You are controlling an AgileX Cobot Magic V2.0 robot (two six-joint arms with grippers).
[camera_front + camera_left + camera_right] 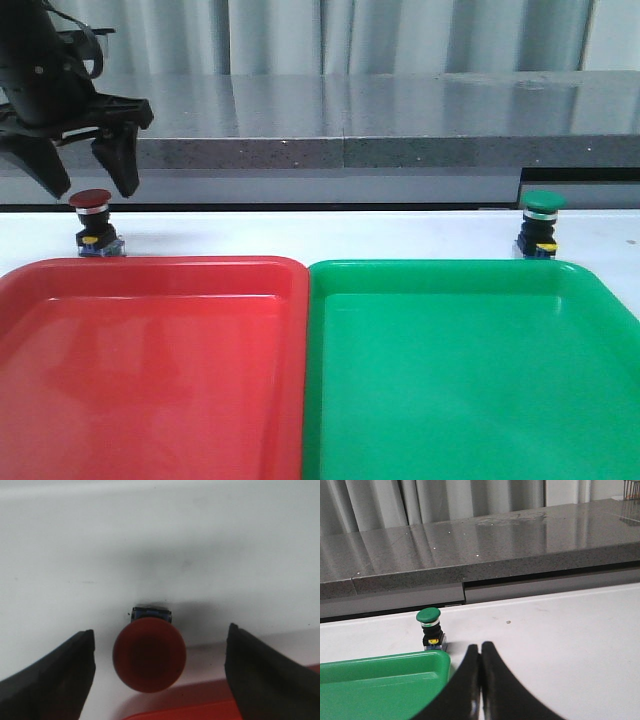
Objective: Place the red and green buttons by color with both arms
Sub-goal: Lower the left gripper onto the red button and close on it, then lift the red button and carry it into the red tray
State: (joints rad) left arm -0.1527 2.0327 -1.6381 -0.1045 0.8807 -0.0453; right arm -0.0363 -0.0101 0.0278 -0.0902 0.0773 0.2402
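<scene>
The red button (92, 222) stands upright on the white table just behind the red tray (150, 370). My left gripper (88, 180) hangs open right above it, one finger on each side of the cap. In the left wrist view the dark red cap (149, 655) sits between the two open fingers (65, 675), apart from both. The green button (541, 224) stands upright behind the green tray (470, 370). It also shows in the right wrist view (430, 629), beyond the tray corner (380, 685). My right gripper (480, 652) is shut and empty, short of the green button.
A grey stone-like counter (400, 130) runs along the back of the table, with curtains behind it. The two trays lie side by side and fill the front of the table.
</scene>
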